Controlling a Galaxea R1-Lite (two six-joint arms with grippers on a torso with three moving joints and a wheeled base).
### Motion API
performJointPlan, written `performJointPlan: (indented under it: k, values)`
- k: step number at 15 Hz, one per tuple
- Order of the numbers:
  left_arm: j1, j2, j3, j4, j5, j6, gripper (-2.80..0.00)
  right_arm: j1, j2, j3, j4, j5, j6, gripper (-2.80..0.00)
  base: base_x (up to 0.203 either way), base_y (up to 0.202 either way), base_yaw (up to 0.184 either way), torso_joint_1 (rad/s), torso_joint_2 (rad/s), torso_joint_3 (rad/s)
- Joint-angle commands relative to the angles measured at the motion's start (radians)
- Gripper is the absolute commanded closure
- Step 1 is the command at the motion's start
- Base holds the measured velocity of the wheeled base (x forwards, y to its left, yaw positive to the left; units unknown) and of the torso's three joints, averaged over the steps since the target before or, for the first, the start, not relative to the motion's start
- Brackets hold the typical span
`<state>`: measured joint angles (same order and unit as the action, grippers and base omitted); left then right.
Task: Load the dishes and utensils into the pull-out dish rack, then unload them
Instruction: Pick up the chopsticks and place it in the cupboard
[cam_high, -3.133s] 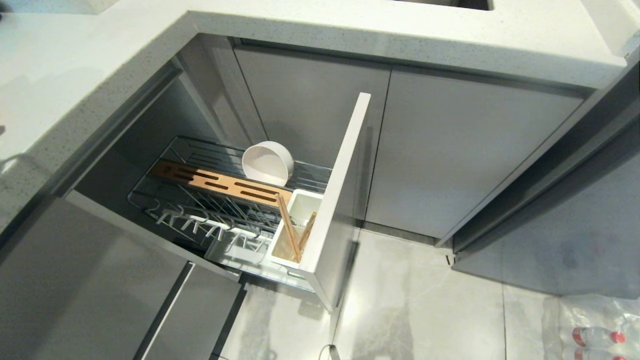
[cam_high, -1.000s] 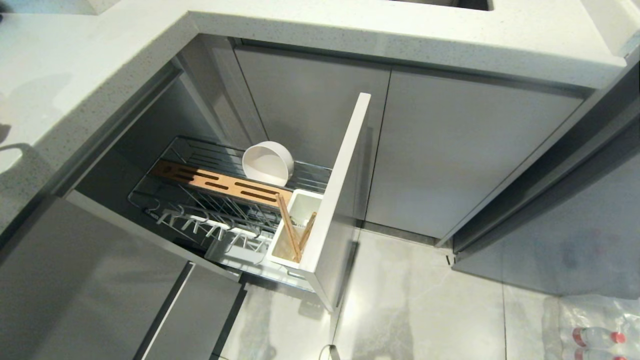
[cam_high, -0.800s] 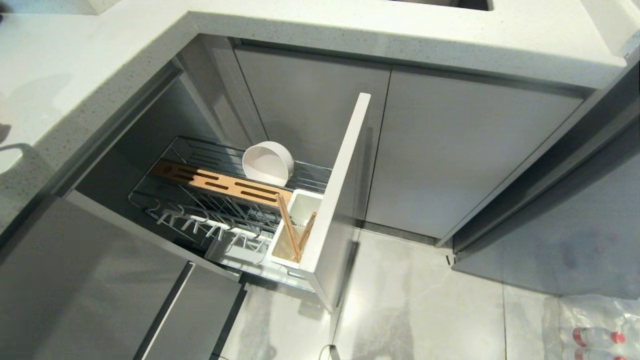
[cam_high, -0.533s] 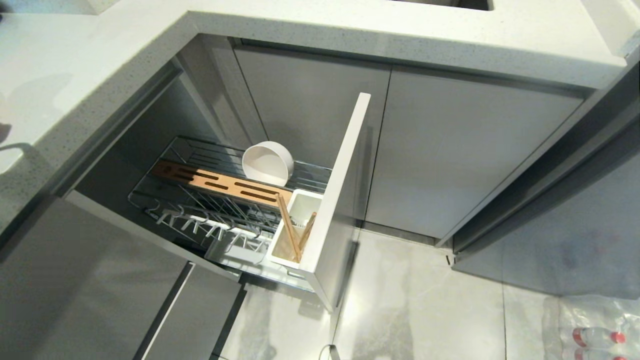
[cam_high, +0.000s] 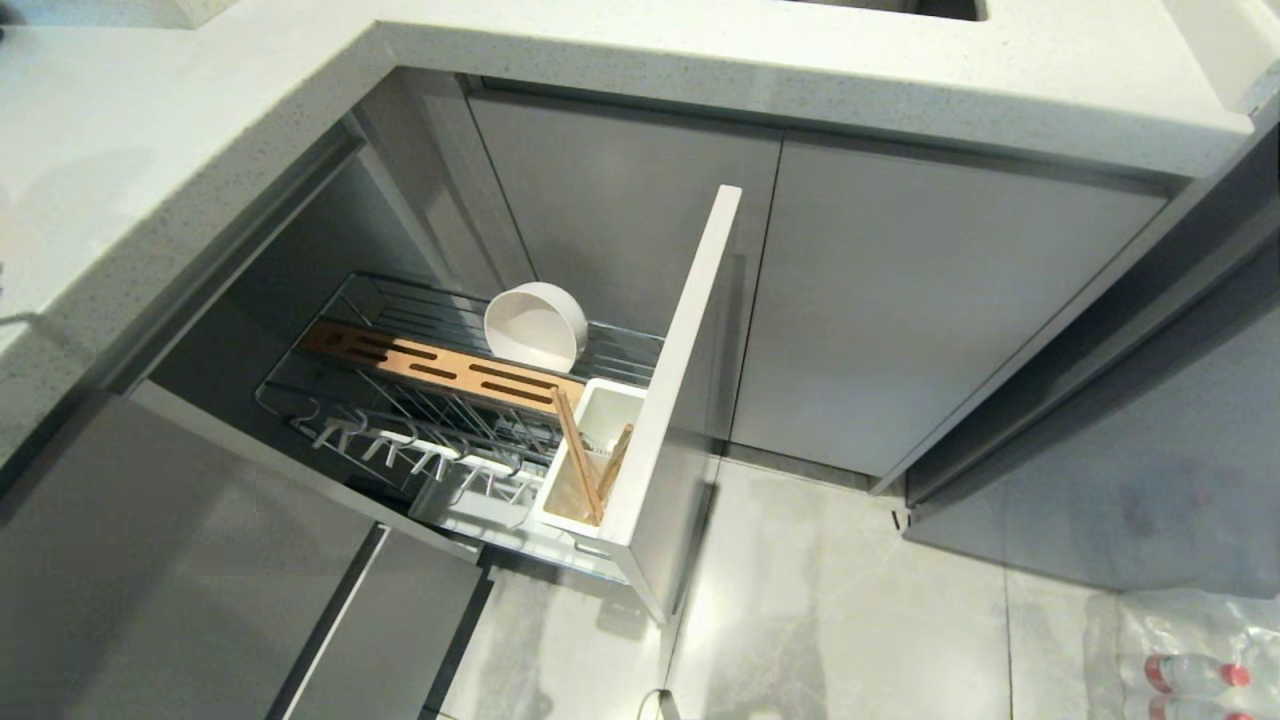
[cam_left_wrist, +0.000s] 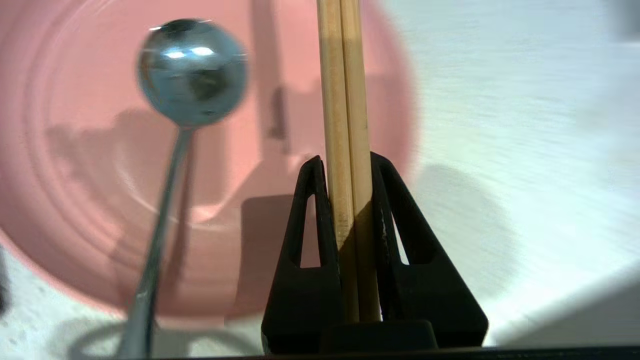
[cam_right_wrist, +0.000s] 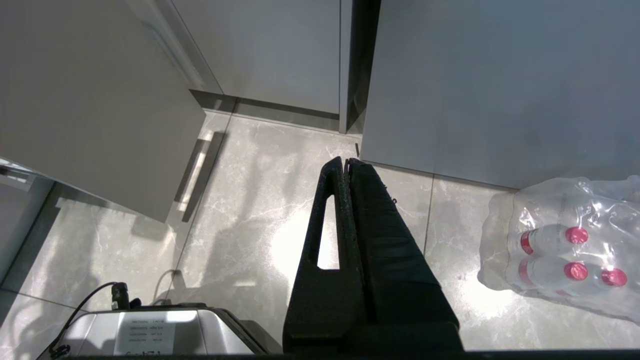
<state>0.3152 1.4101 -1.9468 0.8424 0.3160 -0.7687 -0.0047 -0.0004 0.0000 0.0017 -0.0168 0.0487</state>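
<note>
Chopsticks (cam_left_wrist: 348, 100) clamped in left claw (cam_left_wrist: 348, 165) above pink plate (cam_left_wrist: 75, 210) seemingly holding spoon (cam_left_wrist: 192, 70); right claw (cam_right_wrist: 347, 162) clenched, empty.

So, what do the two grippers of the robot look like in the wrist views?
Both look alike. The left gripper has two matte black fingers, wide at the base and narrowing to a tip, each with a long triangular cut-out. The right gripper has the same black tapered fingers with a slot-like opening and a slightly rough surface. No cables, markings or arm links show on them.
</note>
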Motion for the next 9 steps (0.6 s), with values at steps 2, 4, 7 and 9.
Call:
performJointPlan:
  k: [2,4,7,9]
  values:
    - [-0.071,-0.104,0.000,-0.024,-0.027,-0.003,0.00,0.000,0.000,0.002,0.000,0.000,0.000,0.00,0.000,0.000,0.000,0.000,0.00,0.000]
    - [-0.168,-0.141,0.001,-0.031,-0.168,-0.003,0.00,0.000,0.000,0.002,0.000,0.000,0.000,0.00,0.000,0.000,0.000,0.000,0.00,0.000]
    - [-0.331,-0.174,0.005,-0.028,-0.431,-0.004,0.00,0.000,0.000,0.002,0.000,0.000,0.000,0.00,0.000,0.000,0.000,0.000,0.00,0.000]
    - [-0.444,-0.189,0.028,-0.021,-0.556,-0.006,0.00,0.000,0.000,0.002,0.000,0.000,0.000,0.00,0.000,0.000,0.000,0.000,0.00,0.000]
